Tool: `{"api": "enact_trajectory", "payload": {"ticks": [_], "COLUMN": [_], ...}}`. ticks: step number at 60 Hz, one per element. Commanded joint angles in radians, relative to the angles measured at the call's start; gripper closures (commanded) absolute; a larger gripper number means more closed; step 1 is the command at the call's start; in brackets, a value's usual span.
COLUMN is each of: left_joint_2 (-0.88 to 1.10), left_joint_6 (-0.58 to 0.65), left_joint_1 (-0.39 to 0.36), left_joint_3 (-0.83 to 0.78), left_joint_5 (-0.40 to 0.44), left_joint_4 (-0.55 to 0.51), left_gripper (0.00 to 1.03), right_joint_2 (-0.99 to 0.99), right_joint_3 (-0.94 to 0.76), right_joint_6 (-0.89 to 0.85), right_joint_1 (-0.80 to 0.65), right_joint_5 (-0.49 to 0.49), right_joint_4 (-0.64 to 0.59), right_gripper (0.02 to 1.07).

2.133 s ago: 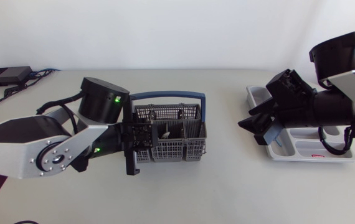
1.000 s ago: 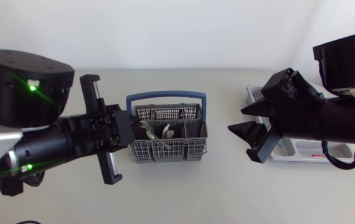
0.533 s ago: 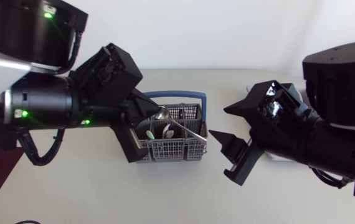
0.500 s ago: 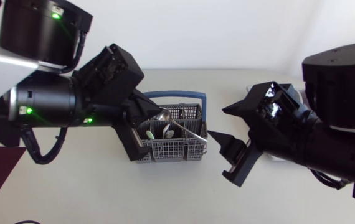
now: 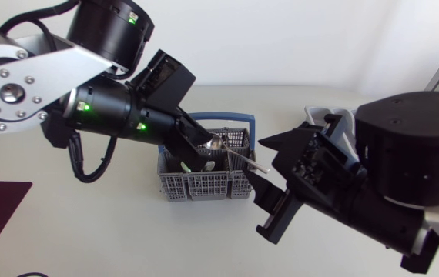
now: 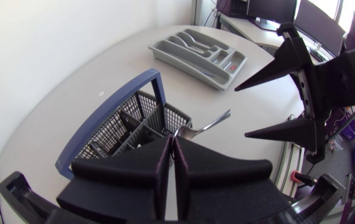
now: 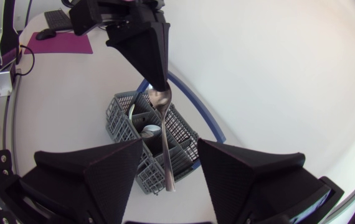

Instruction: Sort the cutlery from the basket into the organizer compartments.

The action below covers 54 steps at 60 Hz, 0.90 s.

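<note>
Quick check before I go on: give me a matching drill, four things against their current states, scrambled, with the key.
Things:
1 left gripper
2 right gripper
3 spoon
4 basket

States:
a on the table, blue handle
b open
c shut on spoon
d in the air, handle towards right gripper

Pairs: 1-c, 2-b, 3-d, 4-a

Silver spoon (image 5: 239,155): raised above the grey mesh basket (image 5: 204,187), tilted, bowl end clamped in the left gripper (image 6: 172,140). Further cutlery (image 7: 147,130) stands inside the basket. Grey compartmented organizer (image 6: 197,52): well apart from the basket.
</note>
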Motion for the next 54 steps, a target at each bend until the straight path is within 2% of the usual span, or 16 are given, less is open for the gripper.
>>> {"api": "enact_trajectory", "payload": {"ticks": [1, 23, 26, 33, 38, 44, 54], "left_joint_2": [0.041, 0.108, 0.111, 0.116, 0.123, 0.125, 0.126], "left_joint_6": [-0.041, -0.064, -0.064, -0.064, -0.064, -0.064, -0.065], "left_joint_1": [-0.014, -0.026, -0.026, -0.026, -0.025, -0.026, -0.031], "left_joint_3": [0.047, 0.096, 0.099, 0.102, 0.105, 0.105, 0.105], "left_joint_5": [0.017, 0.018, 0.018, 0.018, 0.018, 0.018, 0.018], "left_joint_4": [-0.009, -0.029, -0.030, -0.032, -0.035, -0.036, -0.036], "left_gripper": [1.00, 1.00, 1.00, 1.00, 1.00, 1.00, 1.00], "right_joint_2": [0.043, 0.177, 0.194, 0.211, 0.217, 0.224, 0.252], "right_joint_3": [-0.039, -0.068, -0.068, -0.070, -0.068, -0.067, -0.067], "right_joint_6": [-0.044, -0.151, -0.157, -0.168, -0.174, -0.180, -0.183], "right_joint_1": [0.014, 0.026, 0.023, 0.020, 0.017, 0.011, 0.003], "right_joint_5": [0.026, 0.092, 0.095, 0.096, 0.096, 0.099, 0.108], "right_joint_4": [0.046, 0.237, 0.247, 0.261, 0.266, 0.273, 0.280], "right_gripper": [0.46, 0.68, 0.71, 0.72, 0.80, 0.80, 0.88]}}
